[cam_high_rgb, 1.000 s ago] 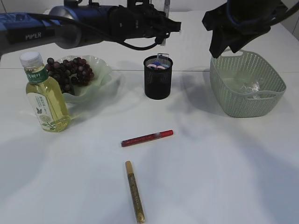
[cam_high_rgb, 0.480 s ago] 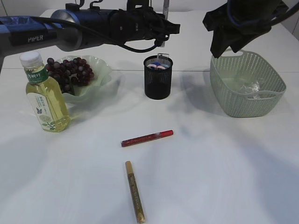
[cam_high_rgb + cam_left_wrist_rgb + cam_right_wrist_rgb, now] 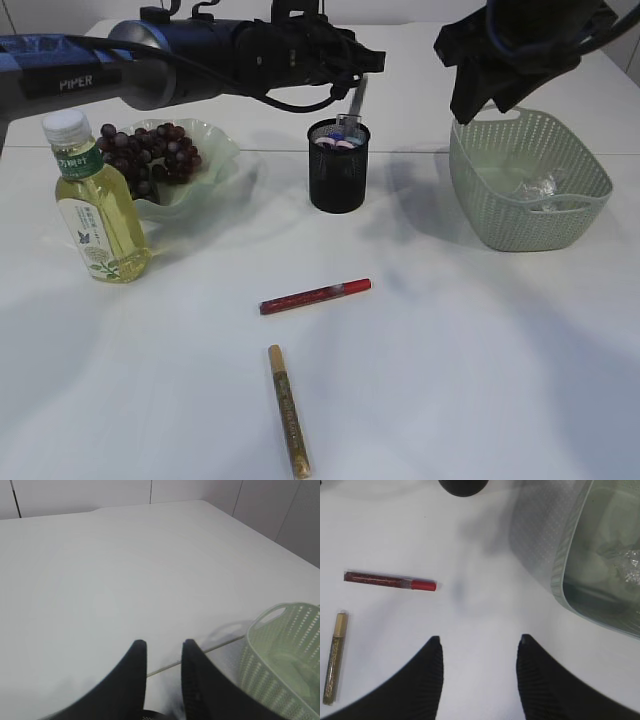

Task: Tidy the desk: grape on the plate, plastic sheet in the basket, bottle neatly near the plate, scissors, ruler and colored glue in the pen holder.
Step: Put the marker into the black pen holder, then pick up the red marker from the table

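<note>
My left gripper [image 3: 347, 82] hovers over the black mesh pen holder [image 3: 338, 180]; its jaws [image 3: 161, 645] are slightly apart and empty. A clear ruler [image 3: 355, 103] leans in the holder beside the scissors' handles [image 3: 335, 143]. My right gripper [image 3: 479, 640] is open and empty, high beside the green basket [image 3: 525, 190]. The crumpled plastic sheet [image 3: 537, 186] lies in the basket. Grapes [image 3: 148, 152] sit on the pale green plate [image 3: 218, 150]. The bottle [image 3: 95, 215] stands upright in front of the plate. The red glue pen [image 3: 315, 296] and gold glue pen [image 3: 288, 410] lie on the table.
In the right wrist view the red glue pen [image 3: 390, 580] and gold glue pen [image 3: 334, 657] lie to the left. The basket [image 3: 570, 555] is at the right and the pen holder's base [image 3: 463, 486] is at the top edge. The table is white.
A grey glue pen, held upright above the pen holder by my left gripper before, is now dropping into the holder. My left gripper has let go. The right arm has not moved.
</note>
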